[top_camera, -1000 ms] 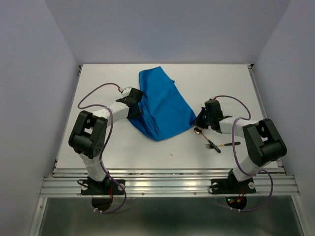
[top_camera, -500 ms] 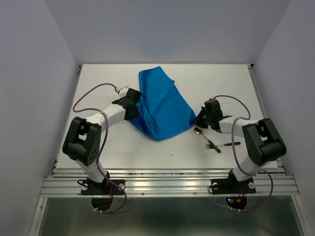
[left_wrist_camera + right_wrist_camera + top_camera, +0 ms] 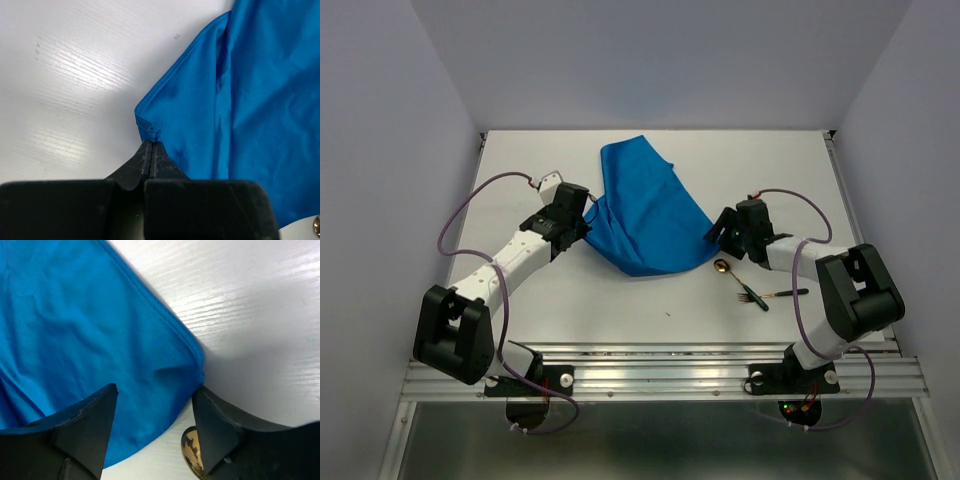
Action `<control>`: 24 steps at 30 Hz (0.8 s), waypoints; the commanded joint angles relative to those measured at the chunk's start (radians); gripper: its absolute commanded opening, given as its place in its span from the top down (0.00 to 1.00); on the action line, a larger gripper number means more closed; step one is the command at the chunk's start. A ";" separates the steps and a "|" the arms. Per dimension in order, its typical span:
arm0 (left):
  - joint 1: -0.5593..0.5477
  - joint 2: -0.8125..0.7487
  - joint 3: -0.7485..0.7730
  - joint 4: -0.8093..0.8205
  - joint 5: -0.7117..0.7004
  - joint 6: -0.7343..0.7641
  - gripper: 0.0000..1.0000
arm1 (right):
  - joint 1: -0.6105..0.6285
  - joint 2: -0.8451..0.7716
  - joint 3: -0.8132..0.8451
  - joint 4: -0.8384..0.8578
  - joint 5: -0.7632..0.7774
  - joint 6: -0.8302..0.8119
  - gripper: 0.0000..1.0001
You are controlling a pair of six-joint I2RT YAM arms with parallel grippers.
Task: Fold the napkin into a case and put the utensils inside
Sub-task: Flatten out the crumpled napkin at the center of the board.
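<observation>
Top external view: shows the napkin (image 3: 645, 215) spread mostly flat, partly folded, on the white tabletop (image 3: 770, 170), between the two arms. Puts the left end effector (image 3: 582, 215) at the cloth's left edge and the right end effector (image 3: 718, 228) at its right corner. Places the spoon (image 3: 722, 266) and the fork (image 3: 785, 293) just in front of the right end effector, on bare tabletop near the napkin's right corner, lying across each other, neither one touched.

From the left wrist: finds the left end effector (image 3: 151, 146) closed, fingertips pressed together on a small bunched corner of the napkin (image 3: 240, 100). Shows the rest of the cloth spreading away ahead and to the right, with bare tabletop (image 3: 65, 75) to the left.

From the right wrist: finds the right end effector (image 3: 155, 390) open and holding nothing, one finger (image 3: 85, 425) over the cloth and the other (image 3: 225, 435) over bare tabletop (image 3: 250, 300). Sets the hemmed corner of the napkin (image 3: 75, 330) in the gap between them. Catches the gold bowl of the spoon (image 3: 191, 456) at the bottom edge, just beside the right-hand finger.
</observation>
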 commanded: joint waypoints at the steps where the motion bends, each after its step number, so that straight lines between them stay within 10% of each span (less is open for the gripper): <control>1: 0.007 -0.010 -0.006 0.017 0.011 -0.009 1.00 | -0.003 0.008 0.001 -0.022 0.032 -0.004 0.30; 9: 0.010 -0.009 -0.012 0.025 0.019 -0.009 1.00 | -0.003 0.023 -0.004 -0.027 0.051 0.029 0.01; 13: 0.013 -0.006 -0.014 0.025 0.022 -0.009 1.00 | -0.003 0.028 -0.009 -0.025 0.057 0.031 0.03; 21: 0.014 -0.008 -0.017 0.028 0.031 -0.011 1.00 | -0.003 0.080 0.010 -0.022 0.063 0.048 0.28; 24: 0.016 -0.009 -0.012 0.030 0.037 -0.008 1.00 | -0.003 0.109 0.030 -0.022 0.072 0.068 0.62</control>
